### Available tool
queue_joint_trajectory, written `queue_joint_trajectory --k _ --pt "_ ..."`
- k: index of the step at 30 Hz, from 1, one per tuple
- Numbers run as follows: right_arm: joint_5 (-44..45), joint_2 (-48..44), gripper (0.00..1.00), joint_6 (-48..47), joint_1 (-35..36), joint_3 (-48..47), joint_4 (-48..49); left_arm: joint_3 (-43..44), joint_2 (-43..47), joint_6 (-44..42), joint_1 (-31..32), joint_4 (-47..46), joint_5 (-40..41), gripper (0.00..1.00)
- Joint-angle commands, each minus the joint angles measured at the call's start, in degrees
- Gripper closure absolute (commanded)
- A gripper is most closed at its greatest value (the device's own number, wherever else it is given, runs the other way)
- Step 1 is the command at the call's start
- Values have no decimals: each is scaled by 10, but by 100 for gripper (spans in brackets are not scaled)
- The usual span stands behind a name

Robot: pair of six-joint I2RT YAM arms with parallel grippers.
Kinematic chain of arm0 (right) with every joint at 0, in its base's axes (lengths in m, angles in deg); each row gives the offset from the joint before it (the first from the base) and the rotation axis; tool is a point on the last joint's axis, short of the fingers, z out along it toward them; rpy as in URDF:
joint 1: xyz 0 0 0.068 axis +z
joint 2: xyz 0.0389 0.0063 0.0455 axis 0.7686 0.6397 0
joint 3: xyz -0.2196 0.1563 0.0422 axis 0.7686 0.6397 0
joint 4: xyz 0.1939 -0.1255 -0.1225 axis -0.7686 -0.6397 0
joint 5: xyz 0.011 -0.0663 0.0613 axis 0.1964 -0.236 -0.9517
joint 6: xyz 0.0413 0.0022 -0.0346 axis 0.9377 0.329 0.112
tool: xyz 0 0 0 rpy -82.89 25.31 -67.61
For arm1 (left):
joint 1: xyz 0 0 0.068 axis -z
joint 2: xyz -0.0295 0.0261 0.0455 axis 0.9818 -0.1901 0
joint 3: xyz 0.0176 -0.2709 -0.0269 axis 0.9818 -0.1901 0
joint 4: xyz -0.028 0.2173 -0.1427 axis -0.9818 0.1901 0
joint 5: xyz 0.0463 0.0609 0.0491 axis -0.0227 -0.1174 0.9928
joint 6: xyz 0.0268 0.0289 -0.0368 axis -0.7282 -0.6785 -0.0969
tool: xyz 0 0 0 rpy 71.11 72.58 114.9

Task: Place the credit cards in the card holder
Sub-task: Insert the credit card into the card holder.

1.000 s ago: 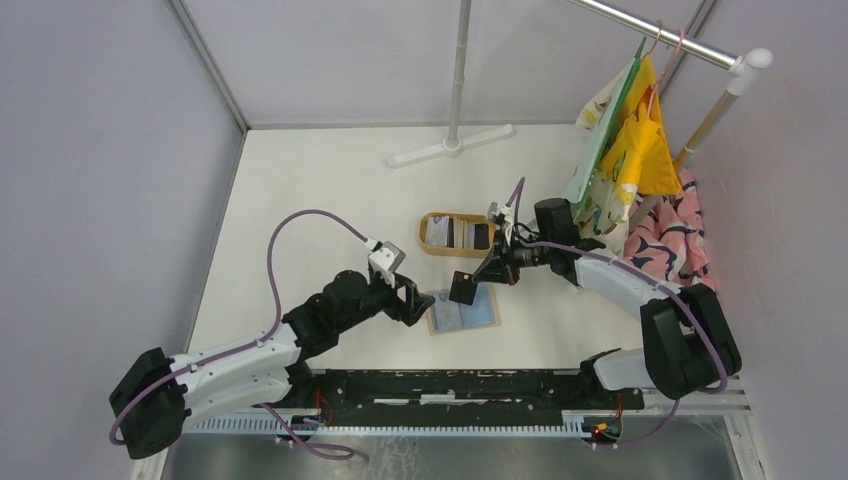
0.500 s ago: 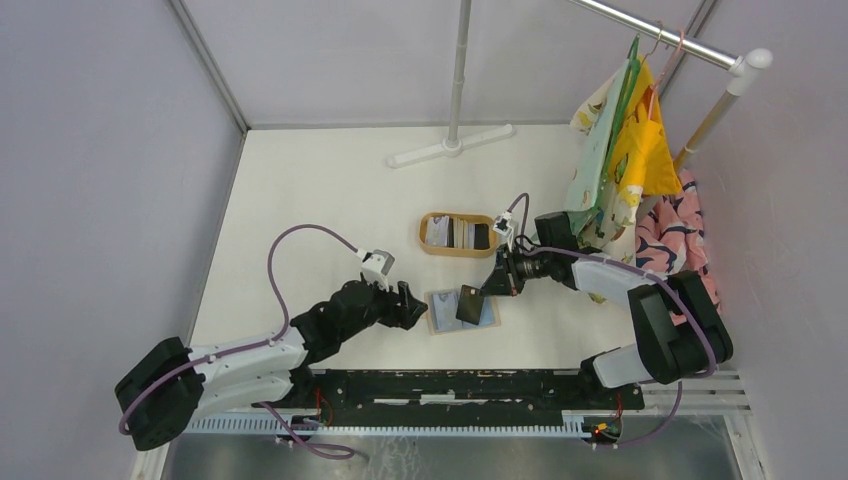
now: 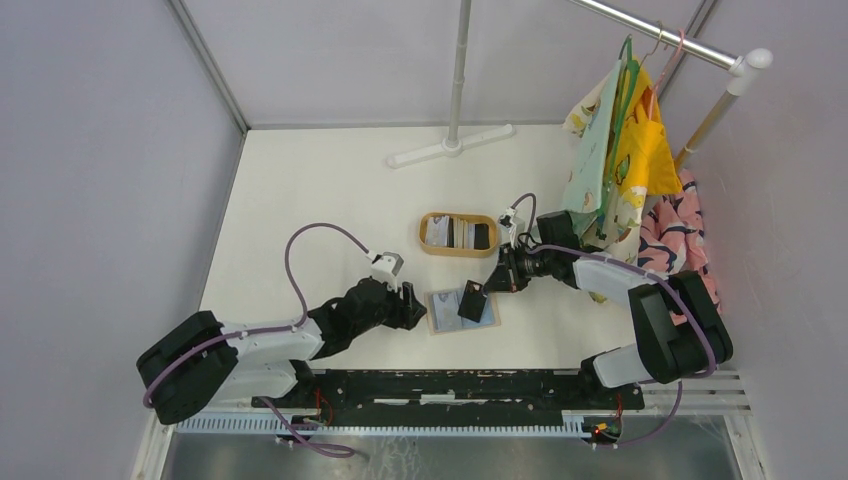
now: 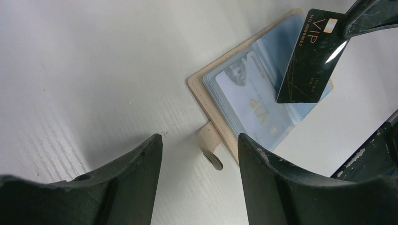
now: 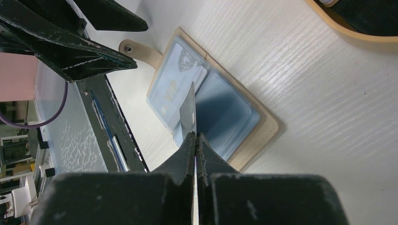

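The card holder (image 3: 446,312) lies open on the table, beige with a light blue lining (image 4: 244,101) (image 5: 225,115). A pale card (image 4: 251,91) sits in its left pocket. My right gripper (image 3: 488,286) (image 5: 195,137) is shut on a black credit card (image 3: 472,300) (image 4: 307,58), seen edge-on in the right wrist view (image 5: 188,110). The card's lower end is over the holder's inner pockets. My left gripper (image 3: 413,310) (image 4: 201,143) is open at the holder's left edge. The snap tab (image 4: 210,147) lies between its fingers, untouched. More credit cards (image 3: 470,234) lie in the oval tray.
The oval wooden tray (image 3: 424,234) stands just behind the holder. A white stand's foot (image 3: 452,147) lies at the back. Clothes (image 3: 620,160) hang on a rack at the right, close to my right arm. A black rail (image 3: 450,385) runs along the near edge.
My right gripper has brought the black card down and slightly right, over the open holder. My left gripper has dropped lower to the holder's left edge, its jaws somewhat narrower than before.
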Motion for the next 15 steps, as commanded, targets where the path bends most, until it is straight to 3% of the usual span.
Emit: queue_joint_trajectory --k 1,15 --pt "31 4 100 -19 -3 -32 -35 35 -28 13 0 -32 -2 36" --pt "24 25 100 -4 9 -29 -28 65 -85 -2 1 -29 -14 41"
